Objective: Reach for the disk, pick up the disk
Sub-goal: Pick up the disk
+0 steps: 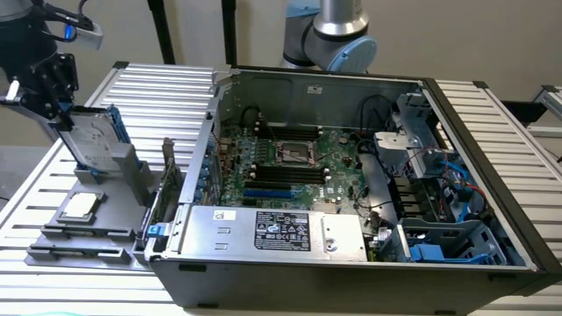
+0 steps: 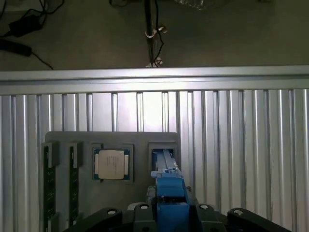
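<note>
Exterior view: the end effector (image 1: 67,120) hangs over the grey tray (image 1: 92,227) at the exterior view's left, on the slatted aluminium surface (image 1: 167,85), beside the open computer case (image 1: 457,131). The disk (image 1: 95,138) stands on edge in a raised slot at the far end of that tray, leaning a little, with its blue rail (image 1: 117,131) along the side towards the case. The end effector's black fingers reach down onto the disk's upper edge and are drawn narrow, one on each face, gripping the disk while its lower edge sits in the slot. Nearer in the same tray lies a small square chip (image 1: 79,206), well apart from the fingers. Inside the case are the green motherboard (image 1: 294,161) and, along the near wall, a silver labelled power-supply box (image 1: 272,230). In the wrist view the disk (image 2: 169,186) appears edge-on, its blue rail running between the end effector (image 2: 170,212) parts that flank it closely, with the chip (image 2: 112,164) in the neighbouring pocket of the tray (image 2: 111,139).
</note>
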`<state>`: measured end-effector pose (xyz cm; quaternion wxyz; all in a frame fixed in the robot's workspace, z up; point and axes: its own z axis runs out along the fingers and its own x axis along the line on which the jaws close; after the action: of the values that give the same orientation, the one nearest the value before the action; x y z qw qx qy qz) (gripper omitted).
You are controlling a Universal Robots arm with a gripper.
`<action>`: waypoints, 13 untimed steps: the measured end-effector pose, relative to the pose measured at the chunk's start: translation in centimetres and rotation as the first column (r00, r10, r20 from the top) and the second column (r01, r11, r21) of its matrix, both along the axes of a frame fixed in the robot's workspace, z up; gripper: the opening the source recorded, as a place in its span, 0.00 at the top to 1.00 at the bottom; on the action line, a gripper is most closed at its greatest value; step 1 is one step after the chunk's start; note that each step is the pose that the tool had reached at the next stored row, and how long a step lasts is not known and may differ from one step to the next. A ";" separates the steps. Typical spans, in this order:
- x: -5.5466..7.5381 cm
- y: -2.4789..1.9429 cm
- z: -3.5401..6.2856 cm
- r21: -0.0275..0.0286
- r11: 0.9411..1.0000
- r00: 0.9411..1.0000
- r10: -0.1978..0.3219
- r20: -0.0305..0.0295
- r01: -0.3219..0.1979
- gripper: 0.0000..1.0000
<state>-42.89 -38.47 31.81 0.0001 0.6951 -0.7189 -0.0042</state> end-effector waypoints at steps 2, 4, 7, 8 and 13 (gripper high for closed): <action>0.0 0.00 0.87 0.000 1.000 1.000 0.000 0.000 0.000 0.67; 0.1 0.00 1.77 0.000 1.000 1.000 0.000 0.000 0.000 0.67; 0.2 -0.02 3.13 0.000 1.000 1.000 0.000 0.000 0.000 0.67; 0.2 -0.02 3.58 0.000 1.000 1.000 0.000 0.000 0.000 0.67; 0.6 -0.12 5.86 0.001 1.000 1.000 0.001 0.000 -0.001 0.67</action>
<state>-42.33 -38.59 37.68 -0.0003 0.6955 -0.7185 -0.0047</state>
